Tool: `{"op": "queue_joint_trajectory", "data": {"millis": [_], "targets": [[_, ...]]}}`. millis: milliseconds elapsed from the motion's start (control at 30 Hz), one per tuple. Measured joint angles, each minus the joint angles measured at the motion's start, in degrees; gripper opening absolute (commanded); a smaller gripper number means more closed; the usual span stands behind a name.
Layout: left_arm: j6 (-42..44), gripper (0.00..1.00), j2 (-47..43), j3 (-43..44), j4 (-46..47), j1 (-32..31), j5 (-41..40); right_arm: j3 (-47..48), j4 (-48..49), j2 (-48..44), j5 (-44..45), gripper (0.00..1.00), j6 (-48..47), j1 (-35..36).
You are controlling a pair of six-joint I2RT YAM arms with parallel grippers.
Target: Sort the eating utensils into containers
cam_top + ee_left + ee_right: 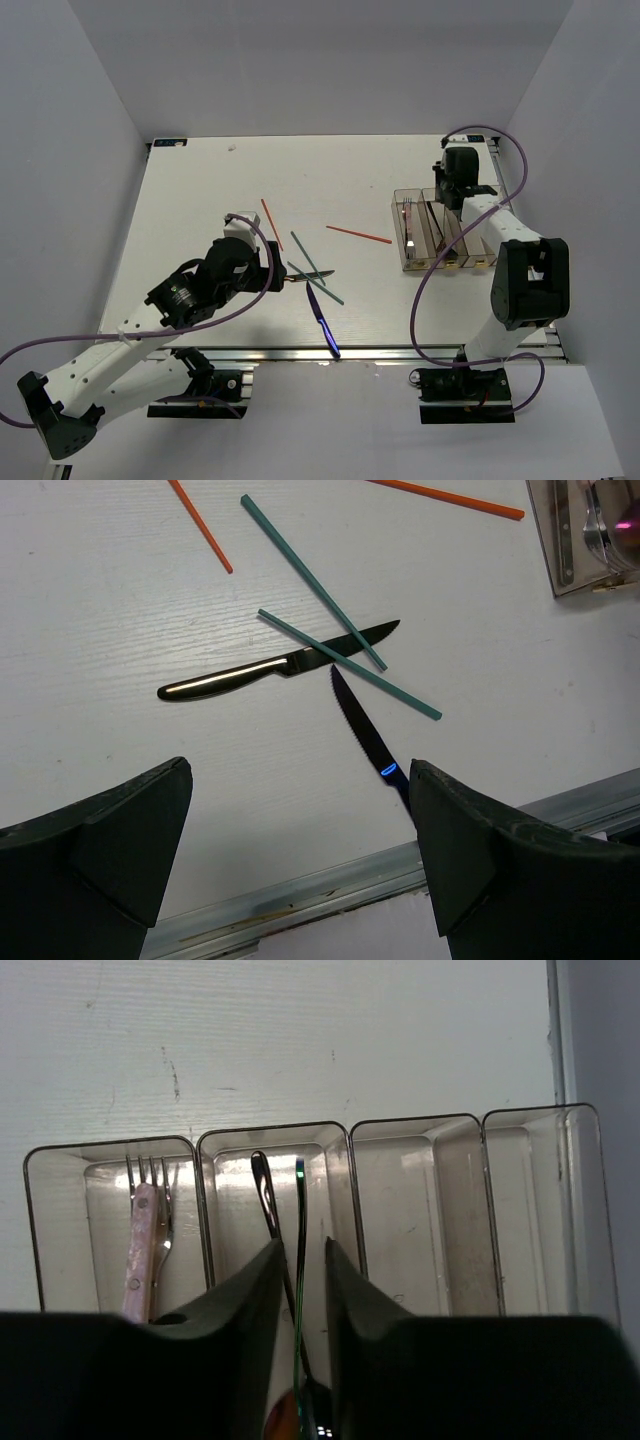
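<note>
Working from the top view, I see bare table (200,190) across the upper left; the containers (447,262) sit centre-right, toward the wall (590,150). My left gripper (298,780), spread wide, hangs over the dark knife (270,670) and blue knife (365,730) near the metal rail (330,885). My right gripper (302,1250) stands slightly parted around a thin stem (300,1190) in the second bin from left, its lower end hidden. A fork (145,1240) lies in the leftmost bin.

Left tool (300,772) spread wide above worktop (120,610); two teal chopsticks (300,565) cross dark knife (240,676); blue knife (362,728) beside.
</note>
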Motion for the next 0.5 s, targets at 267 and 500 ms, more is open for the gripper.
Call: {"op": "queue_joint_trajectory", "data": {"millis": [267, 500], "targets": [[0.0, 0.98, 0.0, 0.0, 0.0, 0.0, -0.1, 2.8, -3.7, -0.1, -1.4, 0.72, 3.2, 0.0], [-2.0, 0.98, -0.1, 0.0, -0.7, 0.0, -6.5, 9.9, -11.8, -5.8, 3.0, 0.89, 7.3, 4.6]]}}
